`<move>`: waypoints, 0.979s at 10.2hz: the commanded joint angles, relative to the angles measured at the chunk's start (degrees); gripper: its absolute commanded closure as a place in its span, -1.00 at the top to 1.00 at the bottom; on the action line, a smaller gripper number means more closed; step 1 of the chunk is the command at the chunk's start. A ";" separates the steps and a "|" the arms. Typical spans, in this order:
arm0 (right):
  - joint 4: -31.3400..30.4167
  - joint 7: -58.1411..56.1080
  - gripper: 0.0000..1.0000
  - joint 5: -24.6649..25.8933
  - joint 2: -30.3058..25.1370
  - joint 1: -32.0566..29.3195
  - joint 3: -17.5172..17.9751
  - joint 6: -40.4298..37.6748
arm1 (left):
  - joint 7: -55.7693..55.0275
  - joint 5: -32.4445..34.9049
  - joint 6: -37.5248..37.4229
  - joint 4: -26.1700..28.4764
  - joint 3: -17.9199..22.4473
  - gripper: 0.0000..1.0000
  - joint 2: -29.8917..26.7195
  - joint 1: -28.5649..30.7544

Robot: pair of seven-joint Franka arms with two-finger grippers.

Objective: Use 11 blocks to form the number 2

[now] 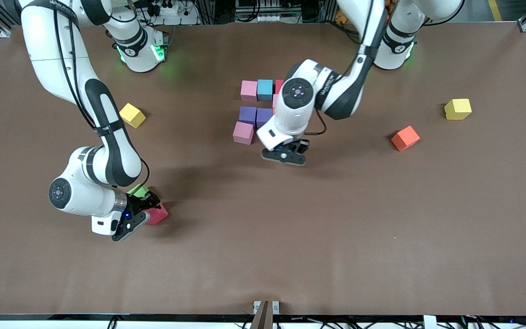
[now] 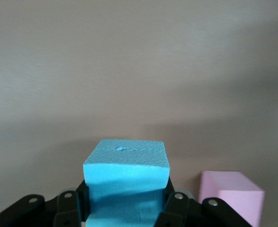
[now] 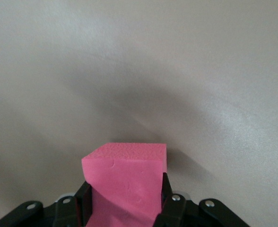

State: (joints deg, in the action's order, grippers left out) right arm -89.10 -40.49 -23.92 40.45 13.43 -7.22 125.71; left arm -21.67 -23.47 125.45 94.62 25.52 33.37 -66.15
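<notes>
Part of the number 2 lies mid-table: a pink cube [image 1: 248, 90], a light blue cube [image 1: 265, 89] and a red edge [image 1: 279, 85] in one row, two purple cubes [image 1: 255, 115] nearer the camera, then another pink cube [image 1: 243, 132]. My left gripper [image 1: 285, 155] hangs well above the table beside that pink cube [image 2: 231, 196], shut on a light blue cube [image 2: 127, 177] that the hand hides in the front view. My right gripper [image 1: 151, 211] is down at the table near the right arm's end, shut on a crimson red cube [image 1: 159, 214] [image 3: 127, 182]. An orange cube [image 1: 405, 138] lies loose toward the left arm's end.
A green cube [image 1: 137, 189] sits right against the right hand, beside the red cube. One yellow cube [image 1: 132, 115] lies by the right arm's forearm. Another yellow cube [image 1: 457, 109] lies past the orange one at the left arm's end.
</notes>
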 commanded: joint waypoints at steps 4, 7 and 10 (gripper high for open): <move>1.64 5.42 -0.64 -0.42 -0.81 0.99 0.11 -2.92 | -5.58 -10.01 -1.87 -10.76 4.27 -1.00 9.34 -3.54; 1.64 5.34 -0.63 -0.95 -0.72 0.90 0.11 -2.93 | -6.45 -17.29 -1.26 -13.31 5.50 -1.00 12.24 -4.24; 1.56 5.34 -0.63 -1.04 -0.72 0.81 0.19 -3.01 | -6.98 -21.16 1.46 -13.41 5.50 -1.00 14.08 -5.21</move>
State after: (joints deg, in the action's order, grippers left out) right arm -87.51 -35.61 -23.92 40.40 14.49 -7.24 123.70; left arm -27.32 -41.92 126.13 83.18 29.22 44.95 -69.71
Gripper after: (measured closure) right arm 0.441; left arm 0.441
